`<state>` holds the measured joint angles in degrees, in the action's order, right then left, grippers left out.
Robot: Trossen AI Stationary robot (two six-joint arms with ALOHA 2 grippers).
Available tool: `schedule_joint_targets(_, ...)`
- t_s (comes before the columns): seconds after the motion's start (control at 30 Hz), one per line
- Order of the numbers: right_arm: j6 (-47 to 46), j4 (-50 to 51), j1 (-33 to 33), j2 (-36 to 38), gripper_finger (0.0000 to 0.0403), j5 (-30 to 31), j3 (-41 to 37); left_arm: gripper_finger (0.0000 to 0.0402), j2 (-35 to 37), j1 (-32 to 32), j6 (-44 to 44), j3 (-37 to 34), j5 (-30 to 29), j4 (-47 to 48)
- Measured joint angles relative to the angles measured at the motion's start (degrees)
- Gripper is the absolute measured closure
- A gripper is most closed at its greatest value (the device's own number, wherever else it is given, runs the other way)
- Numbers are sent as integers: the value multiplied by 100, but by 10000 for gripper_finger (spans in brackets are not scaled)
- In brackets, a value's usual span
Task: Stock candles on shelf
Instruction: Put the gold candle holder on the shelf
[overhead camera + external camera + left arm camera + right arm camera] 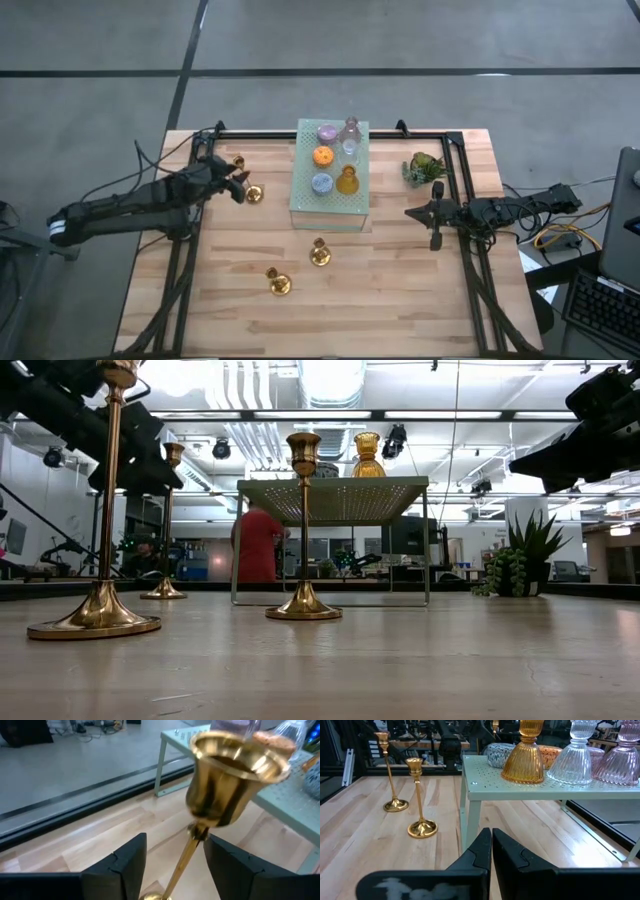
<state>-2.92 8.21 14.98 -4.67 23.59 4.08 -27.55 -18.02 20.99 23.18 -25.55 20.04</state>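
The left gripper (240,186) is about half open and closing, one finger (127,860) either side of the thin stem of a brass candlestick (220,795) without touching it; its arm reaches in low and nearly level from the surface's left edge, over the black frame (190,215), toward the shelf (330,205); the candlestick's base is cut off in the left wrist view, and its cup hides part of the shelf behind.

The right gripper (436,222) has its two fingers pressed together on nothing; its arm stretches in from the right edge, level and low, stopping well short of the shelf's right side, just in front of a small green plant (424,167) near the far right corner.

The shelf stands at the middle of the far edge, a mint perforated stand on thin legs; on its top sit the candles (336,158), an orange one, a pale blue one, an amber one, a lilac one and clear or pinkish glass ones, close together; which touch cannot be told.

The candlestick (238,162) between the left gripper's fingers stands toward the far left corner; two more (320,254) (278,283) stand in the open wooden surface (400,300) between the shelf and the near edge; the near right part lies open; a person in red (258,543) shows in the room behind.
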Motion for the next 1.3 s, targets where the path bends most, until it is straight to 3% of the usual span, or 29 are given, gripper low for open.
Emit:
schedule_joint_targets(0.33, 8, -1, -1, 0, 394, 0, 0, 221, 0, 0, -142, 0, -11, -106)
schedule_joint_targets(1.03, 9, -2, -2, 0, 394, 1, -1, 357, 0, 0, -580, -7, -215, -497)
schedule_joint_targets(1.3, 8, -2, 0, 2, 394, 0, 0, 368, 2, 0, -746, -7, -202, -659)
